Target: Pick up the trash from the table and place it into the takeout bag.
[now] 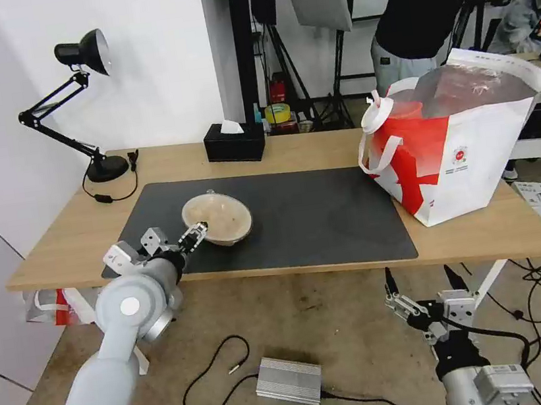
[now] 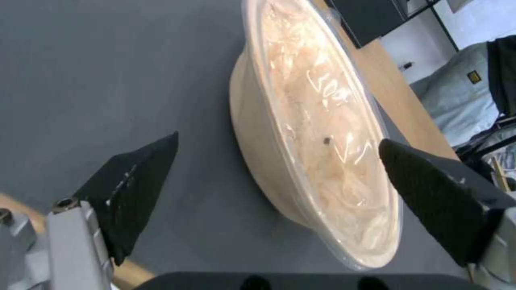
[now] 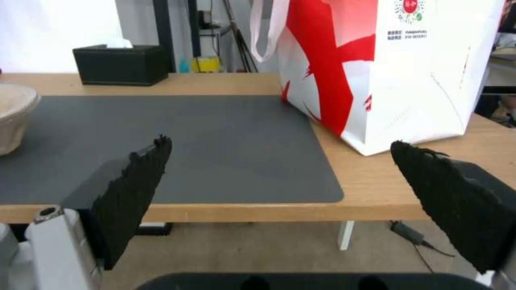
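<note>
1. On the takeout bag's white side sits a small round red logo with lines of tiny print beneath it, too small to read; the bag stands at the 3 o'clock end of the counter, partly on the dark grey mat.
2. From the left wrist view, the shallow beige bowl is seen to be covered by clear film over pale residue, with one small dark speck; from the head view it reads merely as a soiled bowl at about 10 o'clock on the mat.
3. From the right wrist view, the bag's red-and-white pattern and a white strap handle are seen close up, with the black tissue box at 11 o'clock.
4. Reaching forward over the counter's near edge, the left gripper has its jaws spread wide, straddling the bowl's near rim without clamping it.
5. Below the counter edge at 5 o'clock, the right gripper hangs spread wide, holding nothing.
</note>
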Controlling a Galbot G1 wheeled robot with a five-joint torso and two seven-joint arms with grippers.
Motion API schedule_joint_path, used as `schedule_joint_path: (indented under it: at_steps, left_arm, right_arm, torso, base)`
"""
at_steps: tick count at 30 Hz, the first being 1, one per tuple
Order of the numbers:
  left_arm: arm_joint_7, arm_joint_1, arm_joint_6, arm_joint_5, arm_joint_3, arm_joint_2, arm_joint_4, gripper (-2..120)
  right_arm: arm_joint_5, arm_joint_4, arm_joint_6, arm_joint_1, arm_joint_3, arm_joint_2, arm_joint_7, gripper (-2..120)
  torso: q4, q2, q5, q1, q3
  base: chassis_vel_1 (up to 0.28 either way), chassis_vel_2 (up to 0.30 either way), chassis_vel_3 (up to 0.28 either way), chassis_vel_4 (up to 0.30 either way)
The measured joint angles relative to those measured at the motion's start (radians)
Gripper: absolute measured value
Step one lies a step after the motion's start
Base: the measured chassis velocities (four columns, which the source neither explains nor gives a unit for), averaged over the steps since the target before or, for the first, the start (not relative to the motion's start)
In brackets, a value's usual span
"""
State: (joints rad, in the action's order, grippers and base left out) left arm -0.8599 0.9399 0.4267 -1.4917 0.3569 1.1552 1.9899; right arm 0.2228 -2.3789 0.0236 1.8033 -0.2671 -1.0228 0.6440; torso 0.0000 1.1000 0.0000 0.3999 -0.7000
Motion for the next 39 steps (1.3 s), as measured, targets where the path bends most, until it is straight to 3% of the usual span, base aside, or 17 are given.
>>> schedule_joint_path:
  at_steps: [15, 28, 39]
  left_arm:
    - [-0.017, -0.067, 0.002, -0.005, -0.051, 0.025, -0.063, 100]
    - [-0.104, -0.150, 0.002, -0.050, -0.090, 0.046, -0.117, 100]
    - [-0.119, -0.158, 0.002, -0.052, -0.096, 0.057, -0.131, 100]
  right_arm:
    - [0.000, 0.000, 0.000, 0.000, 0.000, 0.000, 0.000, 100]
    - [0.000, 0.000, 0.000, 0.000, 0.000, 0.000, 0.000, 100]
    - [0.000, 0.000, 0.000, 0.000, 0.000, 0.000, 0.000, 100]
  torso:
    - [0.0001, 0.000, 0.0000, 0.000, 0.000]
    - [0.0000, 0.000, 0.0000, 0.000, 0.000]
    - [0.0000, 0.000, -0.0002, 0.000, 0.000]
  base:
    - [0.000, 0.000, 0.000, 0.000]
    - [0.000, 0.000, 0.000, 0.000]
    - [0.000, 0.000, 0.000, 0.000]
